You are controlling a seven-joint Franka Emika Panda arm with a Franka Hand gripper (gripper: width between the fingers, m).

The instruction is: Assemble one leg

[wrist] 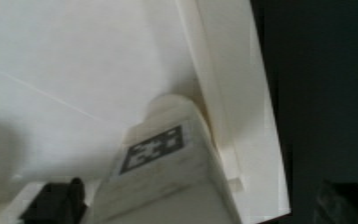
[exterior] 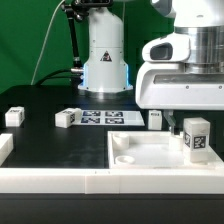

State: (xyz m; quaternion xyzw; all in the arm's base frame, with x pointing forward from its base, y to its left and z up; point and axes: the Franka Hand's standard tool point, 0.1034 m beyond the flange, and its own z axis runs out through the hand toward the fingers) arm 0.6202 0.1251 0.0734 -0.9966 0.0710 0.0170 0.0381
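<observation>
The leg (exterior: 196, 137), a small white block with a black-and-white tag, stands upright on the large white panel (exterior: 150, 152) close to its rim on the exterior view's right. My gripper (exterior: 188, 130) hangs straight over it with its jaws open, one finger on each side of the leg. In the wrist view the leg (wrist: 163, 165) lies between the two dark fingertips (wrist: 55, 202), with a gap showing on each side, right beside the panel's raised rim (wrist: 229, 90). My gripper (wrist: 197, 208) holds nothing.
Three more loose legs lie on the black table: one at the far left (exterior: 14, 116), one left of centre (exterior: 68, 118), one behind the panel (exterior: 155, 118). The marker board (exterior: 108, 117) lies mid-table. The robot base (exterior: 105, 60) stands behind it.
</observation>
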